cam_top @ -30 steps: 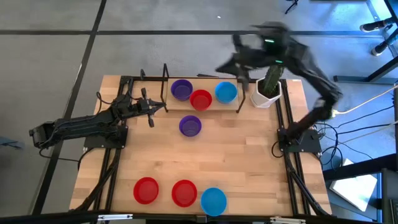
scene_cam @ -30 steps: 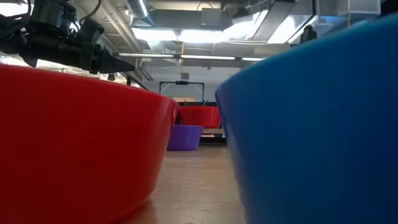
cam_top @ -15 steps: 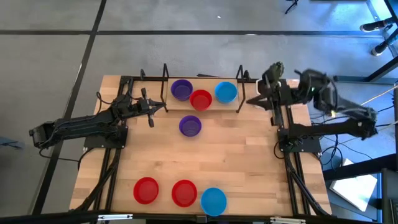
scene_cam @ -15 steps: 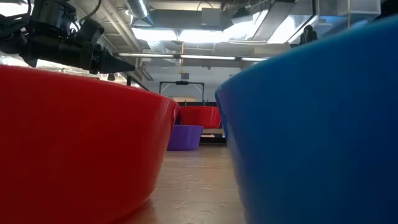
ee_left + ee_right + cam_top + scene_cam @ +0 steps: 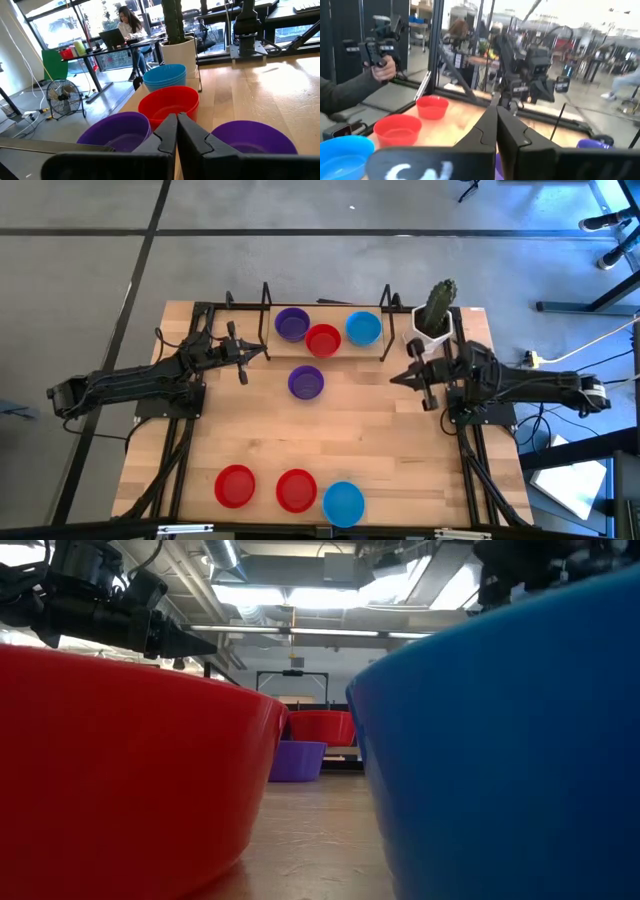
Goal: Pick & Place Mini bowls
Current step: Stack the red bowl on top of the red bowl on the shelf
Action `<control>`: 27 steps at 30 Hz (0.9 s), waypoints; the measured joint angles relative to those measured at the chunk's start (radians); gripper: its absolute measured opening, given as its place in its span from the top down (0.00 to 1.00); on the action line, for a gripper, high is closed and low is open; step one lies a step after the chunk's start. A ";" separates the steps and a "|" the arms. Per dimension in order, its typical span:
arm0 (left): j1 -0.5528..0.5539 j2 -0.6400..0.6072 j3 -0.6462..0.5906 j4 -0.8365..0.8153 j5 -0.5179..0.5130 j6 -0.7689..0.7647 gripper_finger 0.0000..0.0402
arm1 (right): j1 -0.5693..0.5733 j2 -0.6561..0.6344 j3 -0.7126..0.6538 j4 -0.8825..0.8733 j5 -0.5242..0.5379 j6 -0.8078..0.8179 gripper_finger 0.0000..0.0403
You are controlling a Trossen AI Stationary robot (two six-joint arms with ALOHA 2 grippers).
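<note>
The far row held a purple bowl [image 5: 292,323], a red bowl [image 5: 323,339] and a light blue bowl [image 5: 363,328]. Another purple bowl [image 5: 306,382] sat mid-table. A green cactus [image 5: 438,303] stood in a white pot [image 5: 426,337].

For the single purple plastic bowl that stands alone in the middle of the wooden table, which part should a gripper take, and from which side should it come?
Probably the rim. The lone purple plastic bowl sits upright, mouth up, with free wood all around it, so one finger can go inside and one outside its thin wall. I would come from above, on the side facing the shut left gripper, which is nearer than the shut right gripper.
</note>
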 joint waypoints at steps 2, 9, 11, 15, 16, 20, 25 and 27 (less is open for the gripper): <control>0.000 0.000 0.000 0.000 0.000 0.000 0.99 | 0.000 -0.024 -0.057 0.053 0.007 0.007 0.99; 0.000 0.000 0.000 0.000 0.000 0.000 0.99 | -0.002 -0.078 -0.214 0.111 0.140 -0.013 0.98; 0.000 0.000 0.000 0.000 0.000 0.000 0.99 | -0.003 -0.083 -0.255 0.171 0.140 -0.012 0.98; 0.000 0.000 0.000 0.000 0.000 0.001 0.99 | -0.004 -0.086 -0.288 0.247 0.140 -0.015 0.98; 0.000 0.000 0.000 0.000 0.000 0.001 0.99 | -0.004 -0.086 -0.288 0.251 0.140 -0.018 0.98; 0.000 0.000 0.000 0.000 0.000 0.001 0.99 | -0.004 -0.086 -0.288 0.248 0.140 -0.023 0.98; 0.000 0.000 0.000 0.000 0.000 0.002 0.98 | -0.004 -0.086 -0.288 0.246 0.140 -0.045 0.98; 0.000 0.000 0.000 0.000 0.000 0.002 0.98 | -0.004 -0.086 -0.288 0.242 0.140 -0.055 0.98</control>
